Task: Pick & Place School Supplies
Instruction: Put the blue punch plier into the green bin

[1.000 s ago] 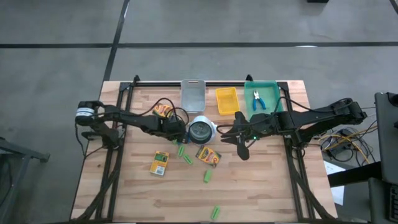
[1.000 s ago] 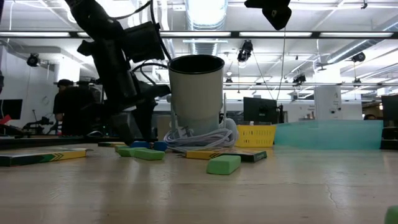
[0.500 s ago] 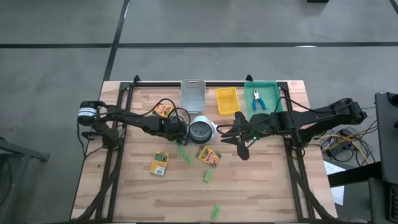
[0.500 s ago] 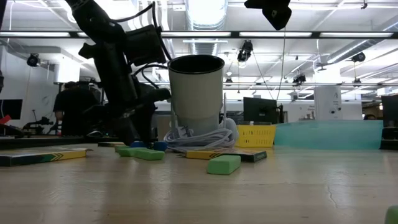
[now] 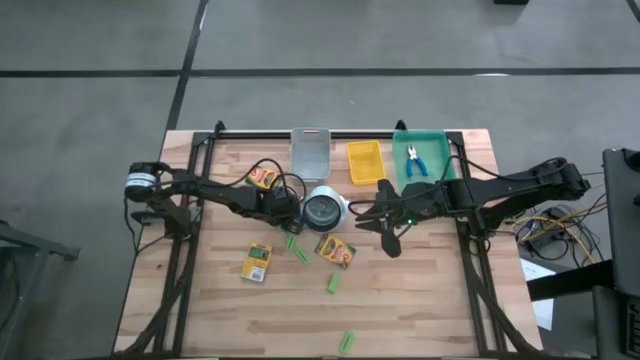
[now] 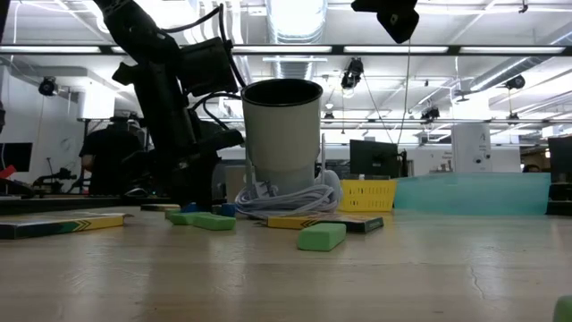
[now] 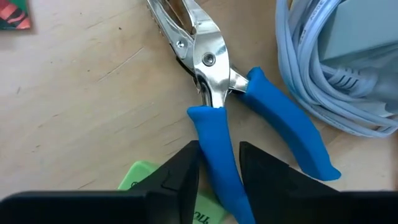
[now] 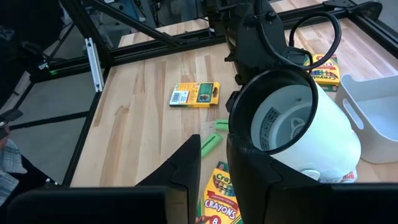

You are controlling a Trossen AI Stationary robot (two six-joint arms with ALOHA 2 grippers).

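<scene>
Reaching low beside the white cup (image 5: 324, 209), the left gripper (image 7: 217, 168) has its two fingers closed on one blue handle of the pliers-like tool (image 7: 214, 68), which lies flat on the wooden table (image 5: 420, 290) next to a coil of pale cable (image 7: 323, 74); a green stick (image 7: 146, 180) lies just beside the fingers. The right gripper (image 8: 214, 158) sits at the cup's other side, fingers slightly apart, holding nothing. Three crayon boxes (image 5: 256, 263) (image 5: 335, 249) (image 5: 263, 178) lie spread around the cup; a second blue-handled tool (image 5: 415, 161) rests in the green tray (image 5: 440, 150) (far right of the table's back edge); more green sticks (image 5: 334, 284) (image 5: 347, 342) lie nearer the front.
</scene>
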